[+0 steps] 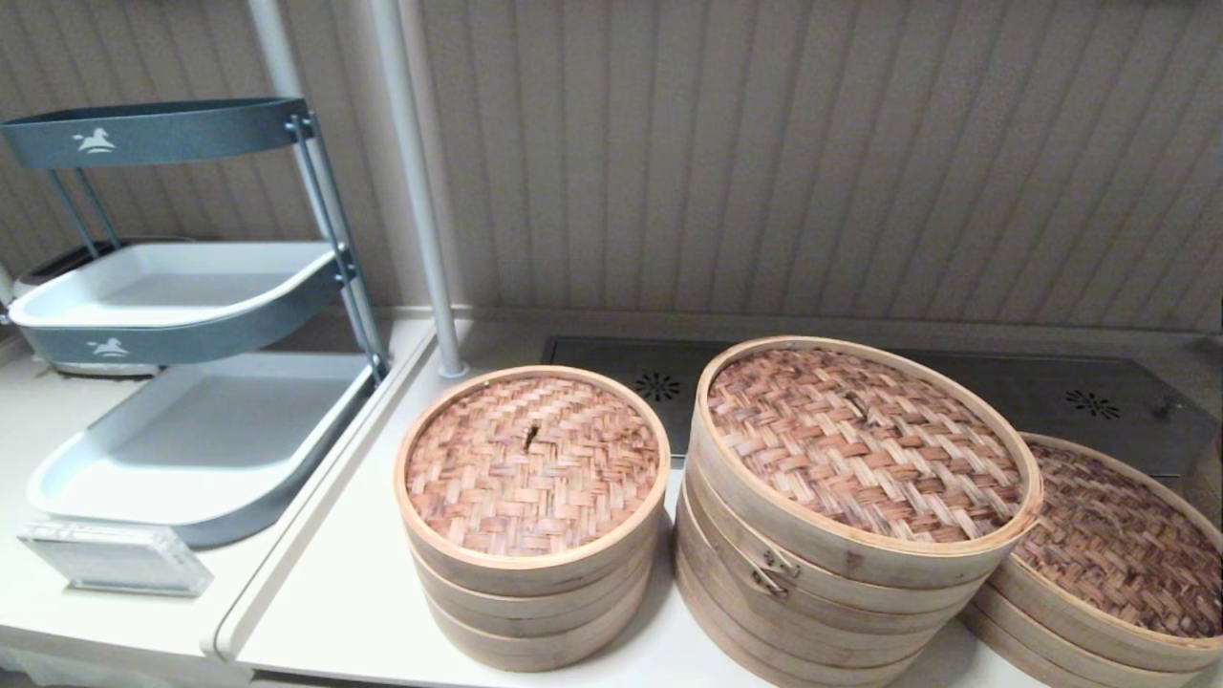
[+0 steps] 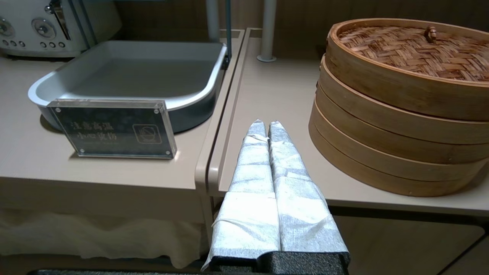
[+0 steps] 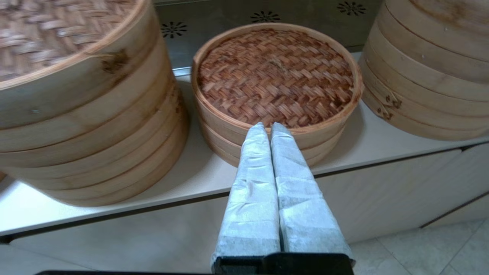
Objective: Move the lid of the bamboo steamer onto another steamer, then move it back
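The bamboo steamer lid (image 1: 865, 444) sits on the tall clasped stack (image 1: 812, 592), apart from the darker low steamer (image 1: 1118, 554) on its right. Both grippers, left gripper (image 2: 263, 124) and right gripper (image 3: 266, 126), hang clenched and empty before the surface (image 1: 325, 592). An acrylic sign (image 2: 114, 128) carries Chinese writing.

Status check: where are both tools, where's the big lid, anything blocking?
Left tool and right tool shut, empty, parked off the counter edge. Bamboo steamer lid on the clasp stack. Another steamer beside it, unobstructed.
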Controlling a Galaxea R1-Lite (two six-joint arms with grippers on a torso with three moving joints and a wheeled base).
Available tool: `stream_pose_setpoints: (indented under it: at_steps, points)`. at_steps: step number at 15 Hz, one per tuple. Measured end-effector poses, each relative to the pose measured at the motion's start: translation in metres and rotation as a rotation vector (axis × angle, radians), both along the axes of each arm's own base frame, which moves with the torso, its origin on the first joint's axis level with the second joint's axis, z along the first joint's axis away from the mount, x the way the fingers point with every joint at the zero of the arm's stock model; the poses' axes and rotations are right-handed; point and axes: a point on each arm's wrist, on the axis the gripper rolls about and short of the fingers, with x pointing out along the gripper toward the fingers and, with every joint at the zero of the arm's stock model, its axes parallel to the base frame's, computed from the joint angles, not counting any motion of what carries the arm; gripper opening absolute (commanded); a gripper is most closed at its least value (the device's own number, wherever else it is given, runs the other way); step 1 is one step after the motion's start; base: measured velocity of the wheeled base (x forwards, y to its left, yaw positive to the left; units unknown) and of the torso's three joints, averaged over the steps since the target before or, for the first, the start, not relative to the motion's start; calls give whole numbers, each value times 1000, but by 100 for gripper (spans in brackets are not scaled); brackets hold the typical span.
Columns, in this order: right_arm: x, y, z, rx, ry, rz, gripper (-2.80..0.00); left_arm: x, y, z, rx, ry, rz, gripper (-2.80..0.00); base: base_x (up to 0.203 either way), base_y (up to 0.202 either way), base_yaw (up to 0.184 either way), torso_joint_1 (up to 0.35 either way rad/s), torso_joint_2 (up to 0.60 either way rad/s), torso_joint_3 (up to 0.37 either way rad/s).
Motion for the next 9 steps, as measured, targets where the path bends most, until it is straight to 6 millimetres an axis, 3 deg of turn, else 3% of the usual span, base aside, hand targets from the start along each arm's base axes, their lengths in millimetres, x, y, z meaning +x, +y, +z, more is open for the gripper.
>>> stream_pose_setpoints:
  at_steps: [3, 9]
  points:
    - [4, 7, -24, -4, 30, -37, -280, 0, 0, 0, 0, 0, 0, -280, 0, 0, 0, 0, 0, 0]
    - [12, 14, -77, -156, -133, 216, -280, 0, 0, 0, 0, 0, 0, -280, 0, 0, 0, 0, 0, 0]
